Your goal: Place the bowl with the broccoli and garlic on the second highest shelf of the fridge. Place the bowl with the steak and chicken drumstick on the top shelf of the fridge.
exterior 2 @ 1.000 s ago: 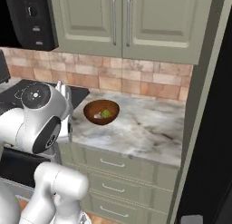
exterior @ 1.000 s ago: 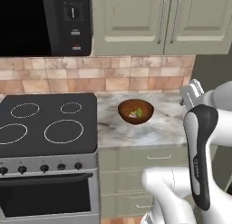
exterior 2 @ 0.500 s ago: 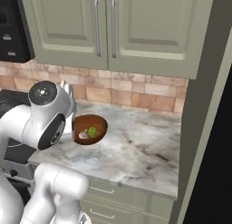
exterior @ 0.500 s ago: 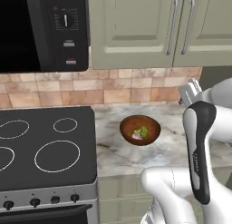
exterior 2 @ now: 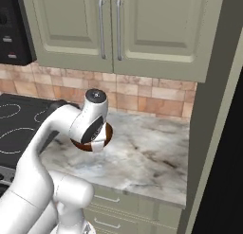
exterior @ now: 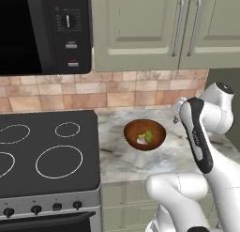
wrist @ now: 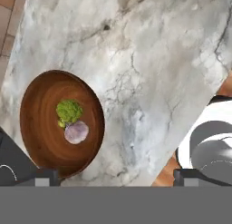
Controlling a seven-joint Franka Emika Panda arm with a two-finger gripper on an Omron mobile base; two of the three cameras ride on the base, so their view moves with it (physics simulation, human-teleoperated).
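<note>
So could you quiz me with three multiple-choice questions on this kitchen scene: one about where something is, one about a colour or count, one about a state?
1. Where does the brown bowl stand?
A. on the marble counter, right of the stove
B. on a stove burner
C. inside the microwave

2. How many pieces of food lie in the bowl?
A. none
B. two
C. five

3. What state are the cabinet doors above the counter in?
A. both swung open
B. one removed
C. both closed

Answers: 1 A, the left base view shows the bowl on the marble beside the stove. 2 B, the hand view shows the green broccoli and the pale garlic touching it. 3 C, the doors sit flush with their handles side by side.
</note>
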